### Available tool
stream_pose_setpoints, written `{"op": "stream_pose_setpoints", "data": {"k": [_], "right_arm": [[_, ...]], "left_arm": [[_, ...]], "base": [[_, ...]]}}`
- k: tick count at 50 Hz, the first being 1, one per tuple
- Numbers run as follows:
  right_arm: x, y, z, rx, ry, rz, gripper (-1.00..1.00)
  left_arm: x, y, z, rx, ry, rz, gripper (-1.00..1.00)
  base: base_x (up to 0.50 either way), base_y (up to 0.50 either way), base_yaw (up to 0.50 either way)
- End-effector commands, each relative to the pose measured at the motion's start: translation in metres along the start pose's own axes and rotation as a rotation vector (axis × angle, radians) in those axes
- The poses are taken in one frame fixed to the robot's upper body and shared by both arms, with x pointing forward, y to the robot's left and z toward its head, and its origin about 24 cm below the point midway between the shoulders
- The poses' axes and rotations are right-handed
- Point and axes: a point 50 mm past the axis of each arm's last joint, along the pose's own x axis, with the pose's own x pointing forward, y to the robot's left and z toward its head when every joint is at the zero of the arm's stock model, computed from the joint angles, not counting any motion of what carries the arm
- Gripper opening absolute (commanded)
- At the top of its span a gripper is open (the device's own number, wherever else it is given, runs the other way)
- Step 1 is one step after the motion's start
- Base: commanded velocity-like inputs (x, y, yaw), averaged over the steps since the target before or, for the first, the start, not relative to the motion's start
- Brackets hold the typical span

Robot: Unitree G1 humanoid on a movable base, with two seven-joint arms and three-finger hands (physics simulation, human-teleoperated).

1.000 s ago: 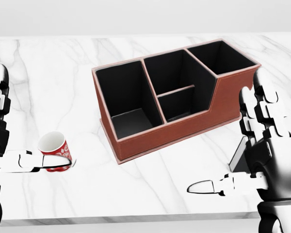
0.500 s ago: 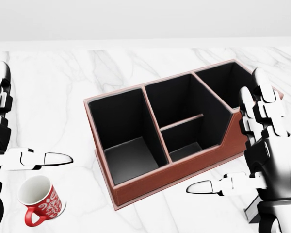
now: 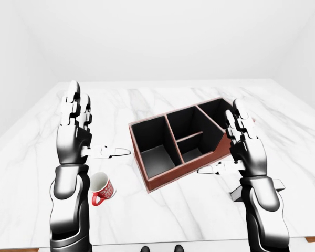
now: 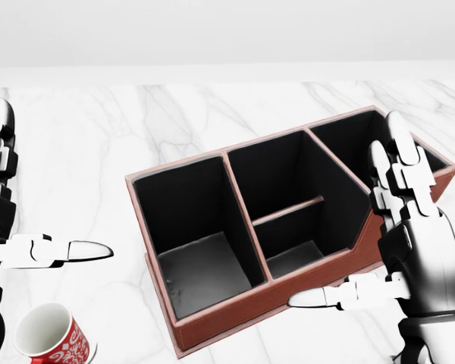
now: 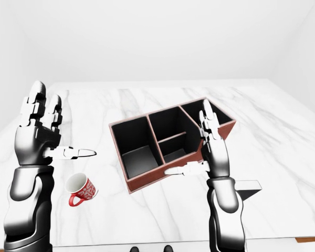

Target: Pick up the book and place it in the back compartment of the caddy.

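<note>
Bench: white marble bench [image 3: 163, 210] under plain pale walls.
Book: grey book [image 5: 245, 187], lying on the bench at the lower right of the right-eye view, partly hidden by the right forearm, apart from the caddy.
Caddy: brown leather caddy [image 4: 212, 330] with black compartments, set askew mid-bench.
Right hand: right hand [image 4: 409, 243] raised, fingers spread, grasping nothing, overlapping the caddy's right end in the head view.
Left hand: left hand [image 3: 76, 134] raised, released, fingers upright.
Mug: red patterned mug [image 3: 101, 189], upright on the bench below the left hand.
</note>
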Motion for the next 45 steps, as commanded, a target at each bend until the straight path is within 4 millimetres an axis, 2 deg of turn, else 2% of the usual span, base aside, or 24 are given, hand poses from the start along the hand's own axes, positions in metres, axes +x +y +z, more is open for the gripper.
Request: {"op": "stream_pose_setpoints", "data": {"k": [1, 15, 16, 17, 28, 33, 45], "right_arm": [[0.000, -0.001, -0.002, -0.045, 0.014, -0.002, 1.00], [0.001, 0.000, -0.011, -0.058, 0.052, -0.002, 1.00], [0.031, -0.027, -0.001, -0.363, 0.016, -0.045, 1.00], [0.033, -0.029, 0.000, -0.388, 0.018, -0.046, 1.00], [0.034, -0.032, -0.003, -0.431, 0.042, -0.064, 1.00], [0.036, -0.033, 0.004, -0.455, 0.014, -0.066, 1.00], [0.038, -0.036, 0.013, -0.526, -0.009, -0.054, 1.00]], "left_arm": [[0.000, 0.001, 0.001, 0.002, -0.002, 0.005, 1.00], [-0.001, 0.003, 0.002, 0.003, -0.008, 0.009, 1.00], [-0.001, 0.006, -0.001, 0.009, 0.006, 0.013, 1.00], [-0.001, 0.006, 0.000, 0.012, 0.005, 0.013, 1.00], [-0.001, 0.010, -0.011, 0.025, 0.050, 0.000, 1.00], [0.002, 0.010, -0.004, 0.017, 0.019, -0.004, 1.00], [0.001, 0.012, -0.006, 0.015, 0.027, 0.003, 1.00]], "base": [[0.00, 0.00, 0.00], [-0.02, -0.14, 0.00], [0.00, 0.00, 0.00], [0.00, 0.00, 0.00], [0.00, 0.00, 0.00], [0.00, 0.00, 0.00], [0.00, 0.00, 0.00]]}}
